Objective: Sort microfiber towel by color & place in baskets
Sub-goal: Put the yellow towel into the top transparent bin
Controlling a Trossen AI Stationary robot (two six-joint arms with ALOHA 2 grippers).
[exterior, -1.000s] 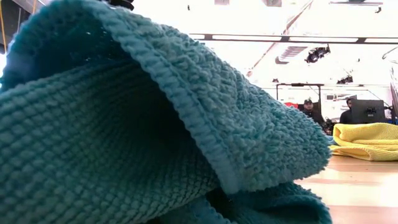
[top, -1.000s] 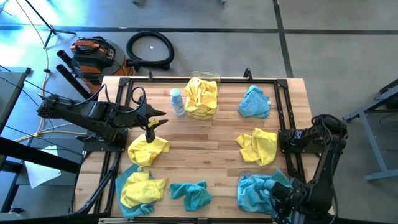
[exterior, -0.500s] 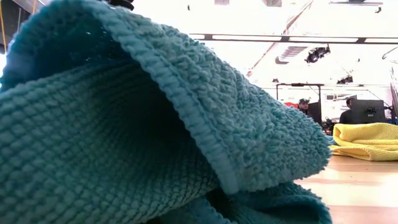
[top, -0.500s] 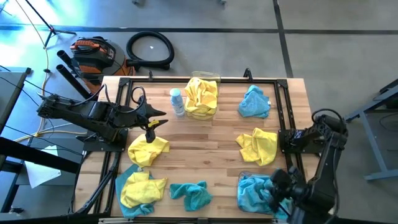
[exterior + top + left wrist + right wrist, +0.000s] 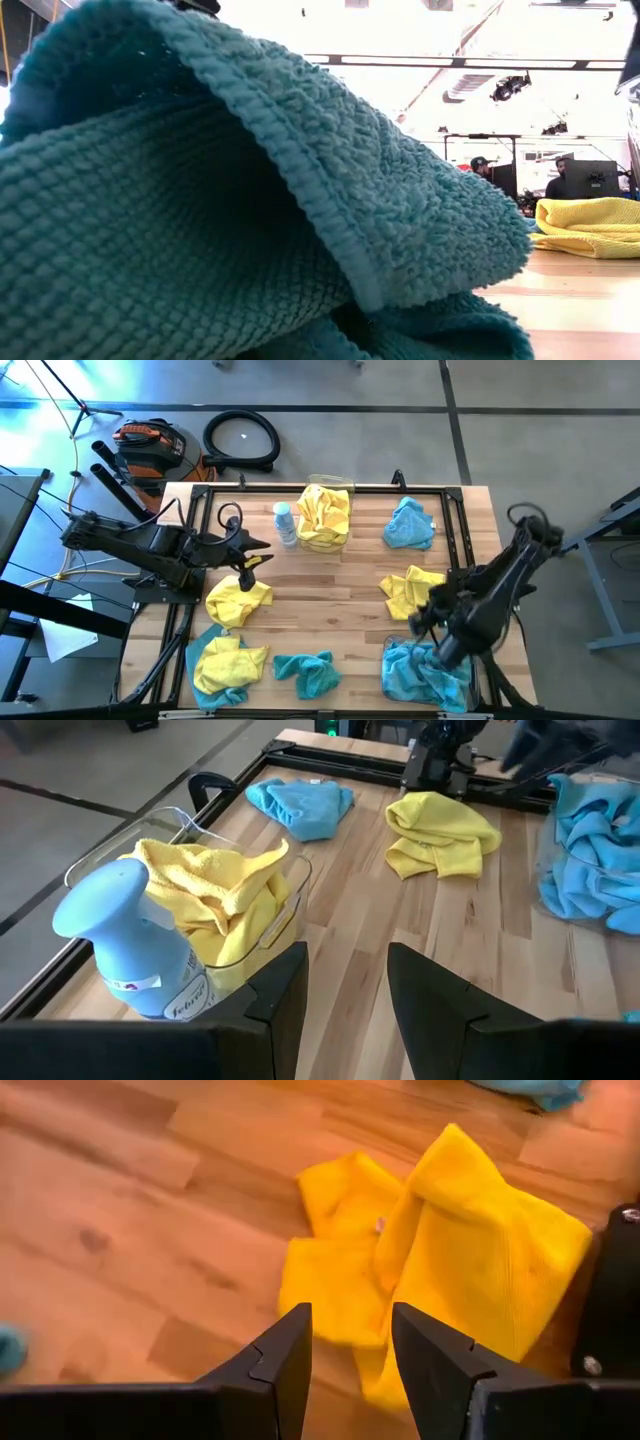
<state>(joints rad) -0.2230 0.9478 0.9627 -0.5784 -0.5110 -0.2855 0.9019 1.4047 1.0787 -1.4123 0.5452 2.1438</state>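
Swinging away from the near right corner since a moment ago, right jaws now hovering just above the yellow towel (image 5: 440,1250) at the right middle of the tabletop (image 5: 330,585), spread and pinching nothing. Leaving behind the near-right tub (image 5: 392,642), lying heaped with teal towels (image 5: 420,672).

Holding as before on the left side: left jaws spread and empty, hanging over bare wood just beyond a second yellow towel (image 5: 238,600), facing the spray bottle (image 5: 125,945) and the far tub (image 5: 296,885) stuffed with yellow cloths (image 5: 210,885).

Lying loose elsewhere: a teal towel (image 5: 408,523) at the far right, another teal towel (image 5: 305,672) at the near middle, a yellow one on top of a teal one (image 5: 225,663) at the near left. Filling most of the low view: teal weave (image 5: 200,200), pressed close to the lens.
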